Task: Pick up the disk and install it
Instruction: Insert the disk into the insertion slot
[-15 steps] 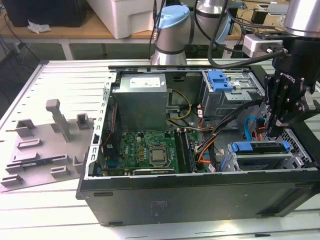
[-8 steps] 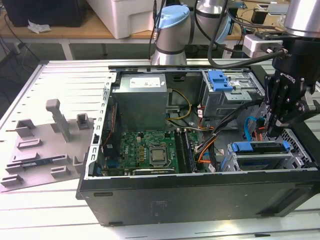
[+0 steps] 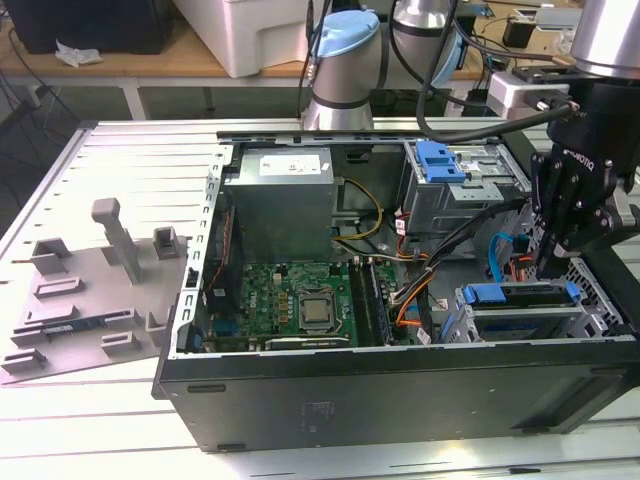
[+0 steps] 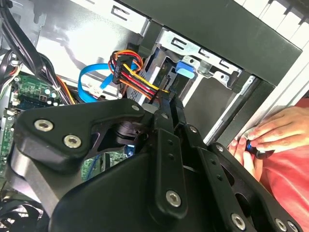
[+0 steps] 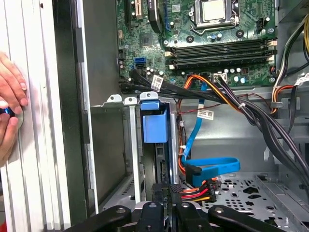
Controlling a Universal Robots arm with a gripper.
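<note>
Claw (image 3: 552, 262) hangs tips-down over the drive cage (image 3: 470, 322) at one corner of the case (image 3: 400, 390). I read it as narrow, the tips drawn together. I can make out a power connector caught between them, so I judge it is set for holding, not pressing.

The disk (image 3: 520, 293) stands on edge in the cage slot straight ahead of the tips, its blue tab at the end away from the claw. It looks seated, or nearly.

Power leads (image 5: 195, 194), red, yellow and orange, run to the tips; I can't tell if they are plugged in. Blue data cable (image 5: 212, 166) curls a little beyond them.

The exterior view gives me the claw's height over the cage. The first wrist view gives the slot line-up, with the motherboard (image 5: 217, 43) far past the disk. Both wrist views add a person's hand (image 4: 270, 133) outside the case wall, off to the claw's side, on a small dark object.
</note>
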